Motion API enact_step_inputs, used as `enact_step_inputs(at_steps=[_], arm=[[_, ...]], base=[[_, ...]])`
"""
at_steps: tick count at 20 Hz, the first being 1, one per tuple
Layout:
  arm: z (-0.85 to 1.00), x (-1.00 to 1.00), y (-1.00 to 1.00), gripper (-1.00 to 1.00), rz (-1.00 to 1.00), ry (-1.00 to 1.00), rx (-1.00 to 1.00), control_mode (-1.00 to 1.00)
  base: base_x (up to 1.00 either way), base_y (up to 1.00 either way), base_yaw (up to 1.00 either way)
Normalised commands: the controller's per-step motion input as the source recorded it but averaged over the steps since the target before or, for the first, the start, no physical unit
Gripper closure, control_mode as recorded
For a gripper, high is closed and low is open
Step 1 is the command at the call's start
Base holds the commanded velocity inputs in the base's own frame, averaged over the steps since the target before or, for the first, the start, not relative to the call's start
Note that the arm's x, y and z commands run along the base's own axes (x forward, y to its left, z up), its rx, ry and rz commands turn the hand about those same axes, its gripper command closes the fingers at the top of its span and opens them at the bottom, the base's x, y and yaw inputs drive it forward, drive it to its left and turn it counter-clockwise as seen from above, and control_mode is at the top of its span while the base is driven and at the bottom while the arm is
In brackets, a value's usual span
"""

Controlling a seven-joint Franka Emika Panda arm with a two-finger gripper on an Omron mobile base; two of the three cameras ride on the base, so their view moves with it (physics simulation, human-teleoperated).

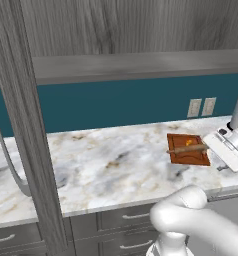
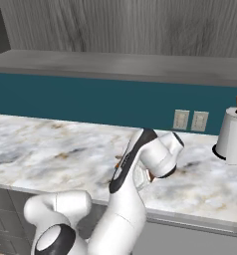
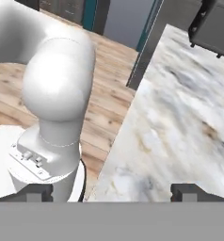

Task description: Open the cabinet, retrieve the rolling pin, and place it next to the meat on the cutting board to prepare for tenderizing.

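The rolling pin [image 1: 187, 148] lies across the cutting board [image 1: 188, 150], touching the meat [image 1: 190, 142] — the gripper [image 3: 112, 193] hangs just to the board's right, jaws spread wide, holding nothing.

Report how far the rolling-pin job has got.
Done, by the look of it: the cabinet door stands open, and the rolling pin lies across the cutting board, right beside the small orange piece of meat. In hand: nothing; the gripper is open and empty, its fingertips spread wide over the marble counter. Left: at most, pulling the arm clear.
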Motion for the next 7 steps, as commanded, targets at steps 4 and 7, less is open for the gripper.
enact_step_inputs(at_steps=[4,7], arm=[[0.55,-0.68,0.16,-1.00,-0.01,-0.13,-0.01,-1.00],[0.55,-0.68,0.18,-1.00,-0.01,-0.15,-0.04,-1.00]], base=[[0.00,0.00,0.00],[0.00,0.00,0.00]])
